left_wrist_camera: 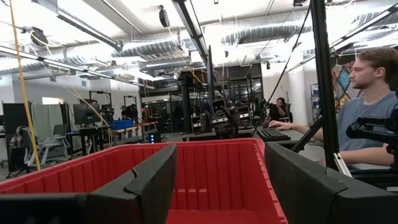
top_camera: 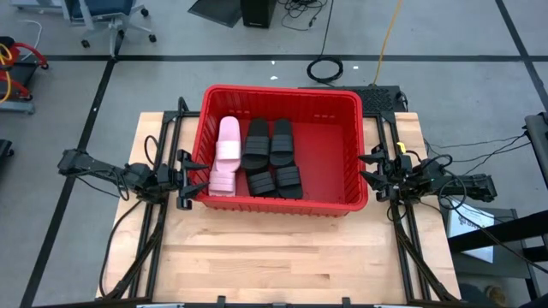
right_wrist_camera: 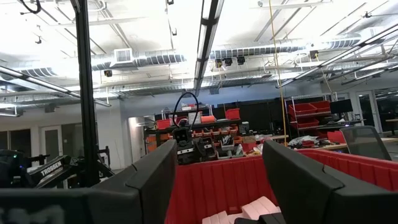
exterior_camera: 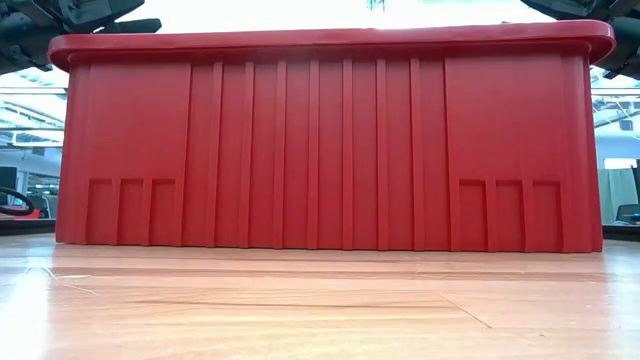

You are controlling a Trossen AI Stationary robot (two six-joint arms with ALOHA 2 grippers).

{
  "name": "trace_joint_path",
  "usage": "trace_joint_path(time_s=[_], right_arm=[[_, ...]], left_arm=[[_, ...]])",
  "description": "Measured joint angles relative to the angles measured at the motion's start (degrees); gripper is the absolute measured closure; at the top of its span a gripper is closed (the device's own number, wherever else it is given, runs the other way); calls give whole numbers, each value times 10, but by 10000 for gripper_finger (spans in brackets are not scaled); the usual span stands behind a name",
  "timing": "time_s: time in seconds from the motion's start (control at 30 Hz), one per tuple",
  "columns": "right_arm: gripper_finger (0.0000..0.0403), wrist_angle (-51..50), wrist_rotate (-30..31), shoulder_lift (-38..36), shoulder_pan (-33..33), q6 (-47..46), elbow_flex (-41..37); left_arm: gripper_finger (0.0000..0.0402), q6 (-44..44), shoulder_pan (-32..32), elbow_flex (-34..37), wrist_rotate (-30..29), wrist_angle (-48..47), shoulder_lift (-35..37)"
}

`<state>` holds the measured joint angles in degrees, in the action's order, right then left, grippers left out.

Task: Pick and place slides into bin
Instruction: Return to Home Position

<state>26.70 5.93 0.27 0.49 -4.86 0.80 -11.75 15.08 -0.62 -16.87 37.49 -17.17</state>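
Observation:
The red bin (top_camera: 355, 128) stands in the middle of the table and fills the low view (exterior_camera: 330, 150). Inside it lie pink slides (top_camera: 227, 158) stacked at the left and several black slides (top_camera: 274, 158) beside them, resting on the bin's floor. Pink slides also show in the right wrist view (right_wrist_camera: 249, 211). My left gripper (top_camera: 193, 180) is open just outside the bin's left wall, its fingers (left_wrist_camera: 152, 180) level over the rim. My right gripper (top_camera: 370, 171) is open just outside the right wall, empty.
Bare wooden tabletop (top_camera: 282, 257) lies in front of the bin. Black frame rails (top_camera: 154, 231) run along both sides of the table. A person (left_wrist_camera: 373, 106) sits at a desk beyond the table in the left wrist view.

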Motion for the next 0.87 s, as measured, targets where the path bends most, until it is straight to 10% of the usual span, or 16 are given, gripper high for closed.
trace_joint_path(time_s=[0.87], right_arm=[[174,0,0,0,0,0,0]], left_arm=[[153,0,0,0,0,0,0]])
